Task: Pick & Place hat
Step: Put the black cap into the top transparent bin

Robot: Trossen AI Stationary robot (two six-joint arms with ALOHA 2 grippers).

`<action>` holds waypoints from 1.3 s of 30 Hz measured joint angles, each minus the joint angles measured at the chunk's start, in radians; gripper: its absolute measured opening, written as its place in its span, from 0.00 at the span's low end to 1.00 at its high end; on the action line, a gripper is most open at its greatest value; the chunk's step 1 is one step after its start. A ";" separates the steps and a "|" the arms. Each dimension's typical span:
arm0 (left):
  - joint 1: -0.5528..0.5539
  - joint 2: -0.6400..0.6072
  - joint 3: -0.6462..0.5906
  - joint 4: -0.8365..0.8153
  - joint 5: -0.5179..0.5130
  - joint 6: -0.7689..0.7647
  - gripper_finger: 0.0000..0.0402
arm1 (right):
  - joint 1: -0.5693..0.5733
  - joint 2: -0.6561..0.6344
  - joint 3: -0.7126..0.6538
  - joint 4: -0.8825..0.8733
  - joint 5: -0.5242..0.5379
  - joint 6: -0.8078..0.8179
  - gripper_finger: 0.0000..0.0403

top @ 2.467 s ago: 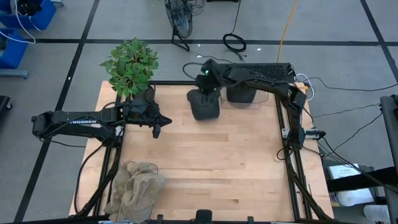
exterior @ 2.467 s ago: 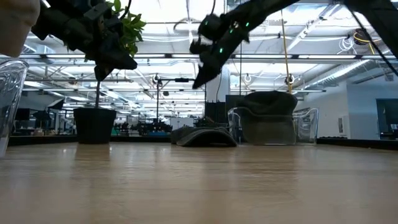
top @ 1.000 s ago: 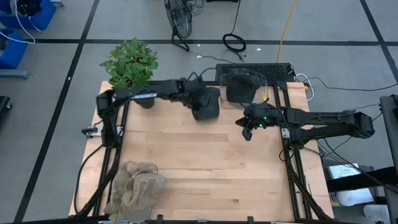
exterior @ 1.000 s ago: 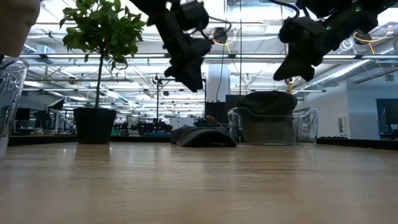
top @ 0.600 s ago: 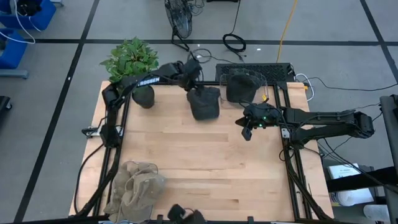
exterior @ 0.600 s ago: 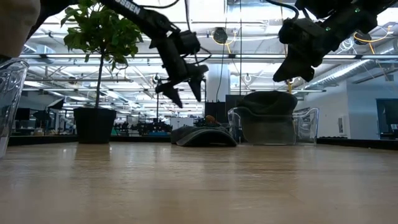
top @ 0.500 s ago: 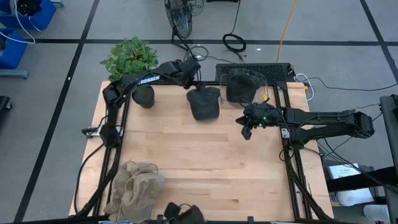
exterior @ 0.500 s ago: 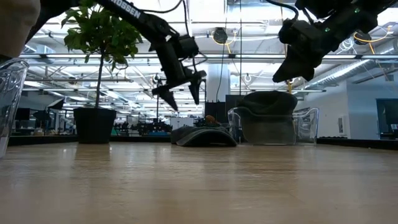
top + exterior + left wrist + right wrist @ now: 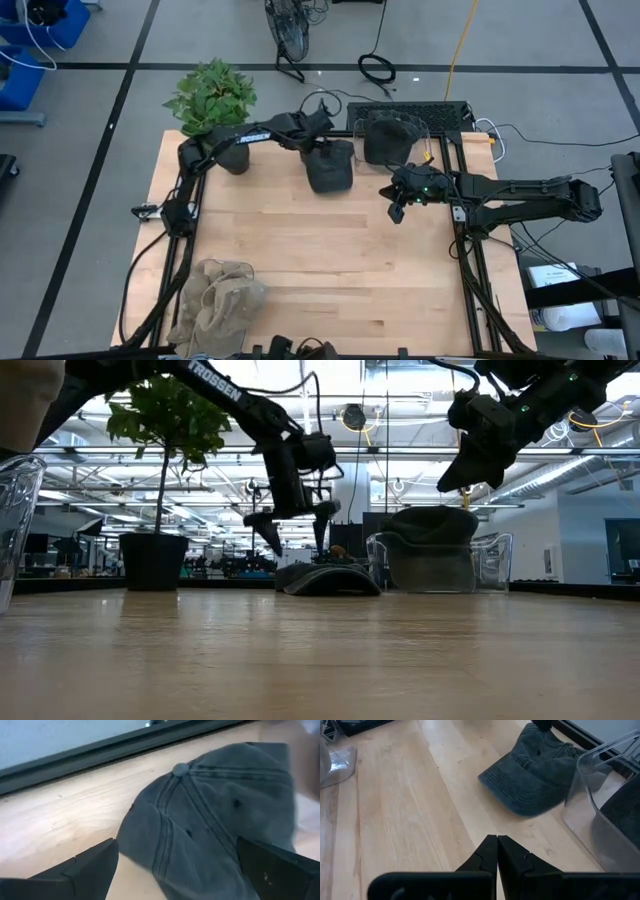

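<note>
Left gripper (image 9: 297, 530) wide open above cap (image 9: 331, 166), at 12 o'clock of table (image 9: 320, 260). Right gripper (image 9: 396, 212) closed, empty, at 2 o'clock.

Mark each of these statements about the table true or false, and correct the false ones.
1. The left gripper hangs open over the dark grey denim baseball cap. True.
2. The right gripper holds the cap. False: it is shut on nothing, above bare wood beside the cap.
3. The cap lies flat on the light wooden table. True.
4. The potted green plant stands at the table's near edge. False: it stands at the far left corner.
5. A crumpled beige cloth lies near the front left corner. True.
6. The clear plastic bin is empty. False: something dark sits inside it.
</note>
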 joint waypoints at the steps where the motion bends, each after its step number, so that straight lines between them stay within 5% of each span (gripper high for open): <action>1: 0.000 0.010 0.000 0.005 -0.002 -0.021 0.99 | 0.000 0.000 0.000 0.000 0.000 0.000 0.00; 15: -0.004 0.123 -0.001 -0.022 0.085 -0.121 0.97 | 0.002 0.000 0.001 0.009 -0.002 0.001 0.00; 20: -0.015 0.125 -0.001 -0.029 0.123 -0.120 0.73 | 0.002 0.000 0.001 0.010 -0.004 0.000 0.00; 28: -0.036 0.117 -0.001 -0.131 0.223 -0.081 0.08 | 0.002 0.000 0.001 0.016 -0.003 -0.019 0.00; 32: -0.084 0.074 -0.002 -0.133 0.241 -0.078 0.07 | 0.002 0.000 0.001 0.016 -0.002 -0.027 0.00; 39: -0.181 -0.106 -0.002 -0.141 0.126 -0.062 0.04 | 0.002 0.000 0.001 0.016 -0.002 -0.019 0.00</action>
